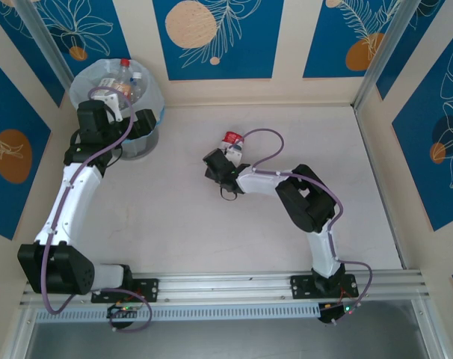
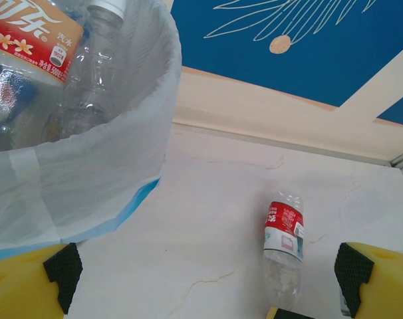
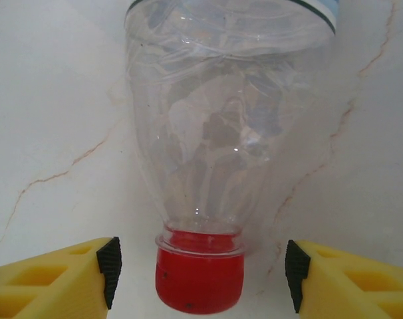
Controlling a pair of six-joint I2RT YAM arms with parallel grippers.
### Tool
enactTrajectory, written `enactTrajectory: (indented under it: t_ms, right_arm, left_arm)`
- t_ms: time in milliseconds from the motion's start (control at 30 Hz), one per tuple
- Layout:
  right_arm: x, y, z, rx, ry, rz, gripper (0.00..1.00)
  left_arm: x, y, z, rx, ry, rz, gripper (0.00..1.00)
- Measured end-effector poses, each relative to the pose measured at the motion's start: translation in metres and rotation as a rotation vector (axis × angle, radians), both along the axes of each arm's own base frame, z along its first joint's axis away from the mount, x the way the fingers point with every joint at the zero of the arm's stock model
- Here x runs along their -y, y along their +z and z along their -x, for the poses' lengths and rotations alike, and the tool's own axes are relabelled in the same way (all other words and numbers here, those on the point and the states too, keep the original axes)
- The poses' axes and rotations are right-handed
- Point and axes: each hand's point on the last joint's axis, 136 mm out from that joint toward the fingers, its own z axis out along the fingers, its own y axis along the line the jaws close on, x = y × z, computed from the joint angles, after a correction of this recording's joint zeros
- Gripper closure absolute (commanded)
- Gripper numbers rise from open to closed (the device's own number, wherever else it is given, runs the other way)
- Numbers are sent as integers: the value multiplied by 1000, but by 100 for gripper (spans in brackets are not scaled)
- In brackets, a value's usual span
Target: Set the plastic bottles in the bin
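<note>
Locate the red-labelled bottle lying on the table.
In the top view the bottle lies mid-table, right of the bin, just beyond the right hand, which is open around its red cap.

From here the bottle reads as clear, glossy, crumpled plastic with a smooth red plastic cap, the desk as matt pale stone-look veined with fine brown cracks, and the bin liner as thin translucent film.
</note>
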Motion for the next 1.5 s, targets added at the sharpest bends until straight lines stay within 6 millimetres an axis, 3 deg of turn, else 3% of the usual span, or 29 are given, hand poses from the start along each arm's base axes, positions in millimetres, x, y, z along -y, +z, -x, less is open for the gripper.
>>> enactTrajectory:
  t_ms: [200,400,533,733,833,1100,1500]
  right_arm:
    - [4,-14,0,-20,-23,15,48]
    - [5,-13,-3,-10,-26,14,64]
    - [1,-10,-8,9,-1,-2,77]
    - [5,-8,0,53,82,14,86]
    - [10,11,10,111,154,10,90]
    - [-8,106,23,348,339,-145,100]
    - [-39,164,71,463,610,-392,100]
  left_arm:
    - [0,-6,1,-13,0,0,1]
    - [3,-6,2,-21,-12,22,1]
    - [11,-6,5,-34,-44,67,1]
    - [32,-6,14,-74,-127,148,1]
    - [55,-6,21,-113,-220,191,1]
    - [111,-6,41,-155,-416,238,1]
    - [141,-29,29,-226,-480,306,1]
